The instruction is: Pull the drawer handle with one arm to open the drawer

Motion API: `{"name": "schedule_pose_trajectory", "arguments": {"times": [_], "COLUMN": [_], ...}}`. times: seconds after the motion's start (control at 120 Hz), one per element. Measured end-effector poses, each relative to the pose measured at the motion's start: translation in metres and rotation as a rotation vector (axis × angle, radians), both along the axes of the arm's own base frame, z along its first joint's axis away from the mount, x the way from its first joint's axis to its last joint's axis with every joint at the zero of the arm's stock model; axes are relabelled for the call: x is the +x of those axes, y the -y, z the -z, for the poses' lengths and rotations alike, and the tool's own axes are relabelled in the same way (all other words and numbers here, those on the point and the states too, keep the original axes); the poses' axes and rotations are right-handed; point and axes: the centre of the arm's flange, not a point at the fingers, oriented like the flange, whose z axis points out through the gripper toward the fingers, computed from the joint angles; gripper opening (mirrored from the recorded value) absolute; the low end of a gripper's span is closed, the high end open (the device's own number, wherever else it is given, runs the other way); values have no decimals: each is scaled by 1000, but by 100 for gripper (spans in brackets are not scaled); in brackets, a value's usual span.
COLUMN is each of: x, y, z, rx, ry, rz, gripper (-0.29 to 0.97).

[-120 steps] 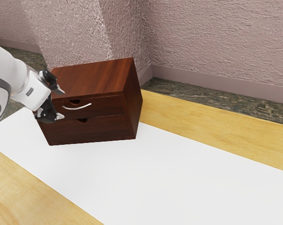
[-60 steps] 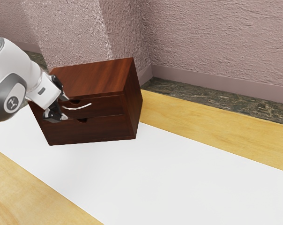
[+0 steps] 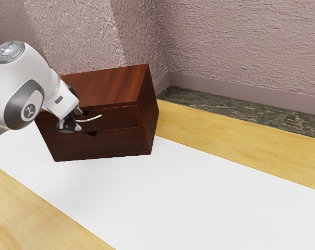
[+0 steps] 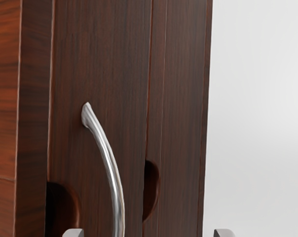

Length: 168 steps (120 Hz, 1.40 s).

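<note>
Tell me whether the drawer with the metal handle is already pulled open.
No: the handled drawer sits flush in the cabinet, with the open gripper straddling one end of its handle.

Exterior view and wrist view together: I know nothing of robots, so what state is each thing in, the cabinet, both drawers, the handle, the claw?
Cabinet: standing upright.
Upper drawer: looks shut, front flush with the cabinet.
Lower drawer: shut.
Handle: one end between the claw's fingers, not gripped.
Claw: open, at the upper drawer's front.
</note>
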Motion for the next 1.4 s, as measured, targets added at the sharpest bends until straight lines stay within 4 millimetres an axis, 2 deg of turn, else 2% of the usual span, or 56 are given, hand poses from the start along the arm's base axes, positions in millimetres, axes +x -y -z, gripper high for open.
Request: {"name": "schedule_pose_trajectory", "arguments": {"times": [0.817, 1.117, 1.4], "x": [19, 15, -4], "y": [-4, -4, 5], "z": [22, 23, 26], "rx": [-20, -33, -54], "ry": [-29, -28, -33], "rz": [-7, -7, 3], "gripper": [22, 9, 5]}}
